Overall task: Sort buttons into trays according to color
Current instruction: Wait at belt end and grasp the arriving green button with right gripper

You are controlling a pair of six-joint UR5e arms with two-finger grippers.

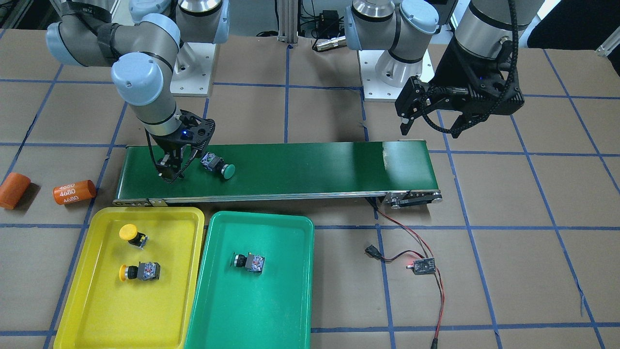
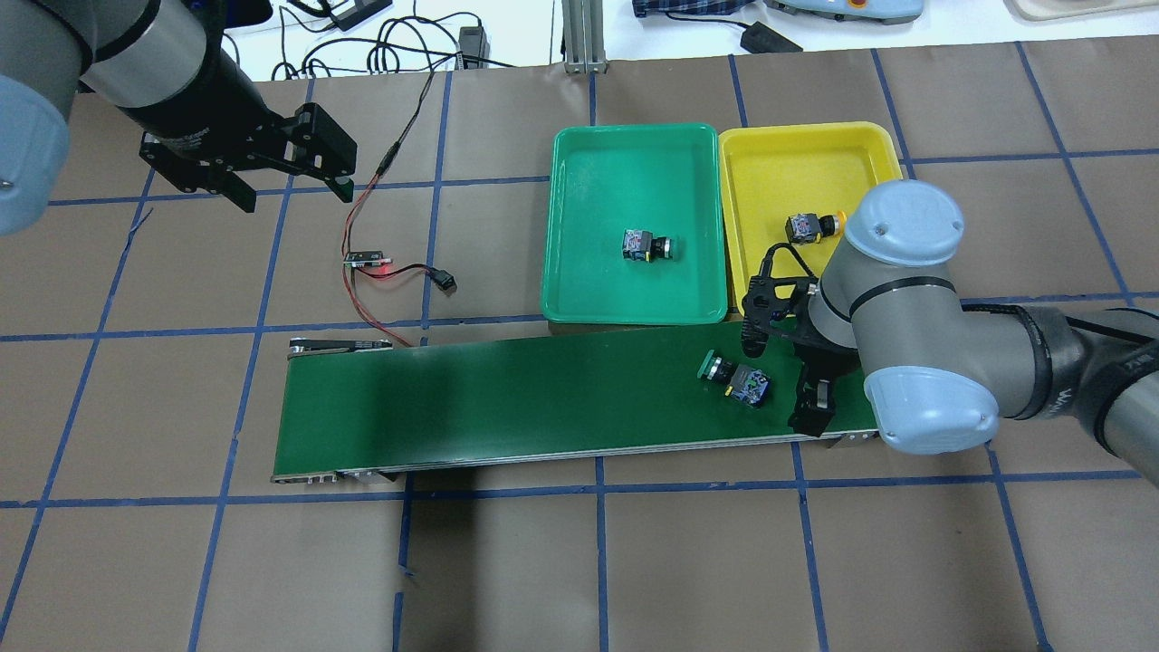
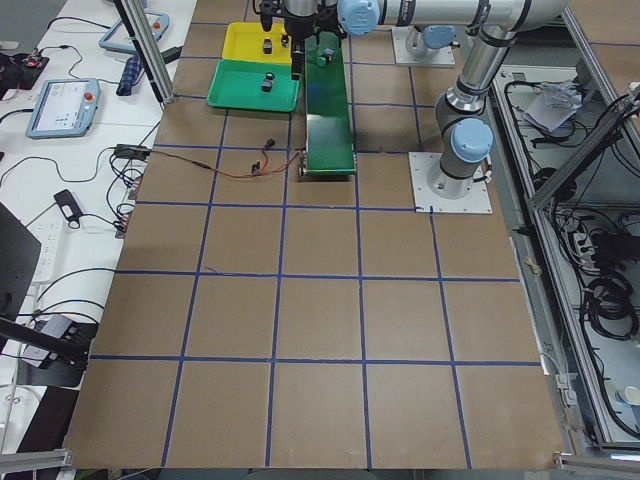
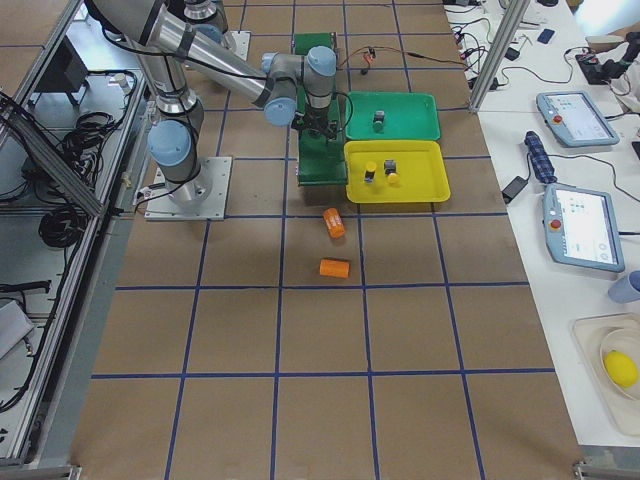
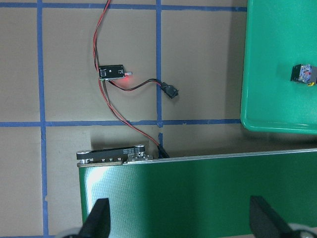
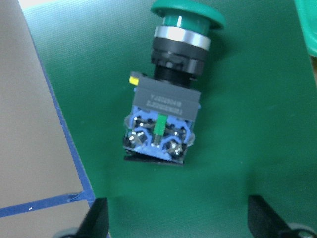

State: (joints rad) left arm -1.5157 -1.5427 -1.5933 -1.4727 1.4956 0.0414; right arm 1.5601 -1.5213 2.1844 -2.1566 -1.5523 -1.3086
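Two claws showed in the front-facing view. The right claw (image 1: 170, 170) hung spread and empty low over the conveyor belt (image 1: 315, 167). The loose green button (image 1: 219, 166) lay on its side just beside that claw, toward the belt's middle, untouched. On the operators' side of this claw sat the yellow tray (image 1: 106, 310), holding the nearer yellow button (image 1: 131, 233) and the farther yellow button (image 1: 138, 272). Beside it, the green tray (image 1: 256, 310) held the second green button (image 1: 248, 262). Past the belt's end from the right claw lay two orange cylinders, and the closer one (image 1: 74, 192) read "4680" several times in white. The left claw (image 1: 428, 123) hung spread and empty above the table by the belt's other end, with a wired circuit board (image 1: 422, 265) well beyond it.

From overhead, the loose button lay just off the gap between the right claw's fingers. That arm's elbow covered part of the yellow tray.

In the left wrist view, the belt's end lay under the spread fingertips, with the board beyond.

In the right wrist view, the button lay ahead of the fingertips (image 6: 96, 223), cap pointing away. Its grey block bore print too blurred to read.
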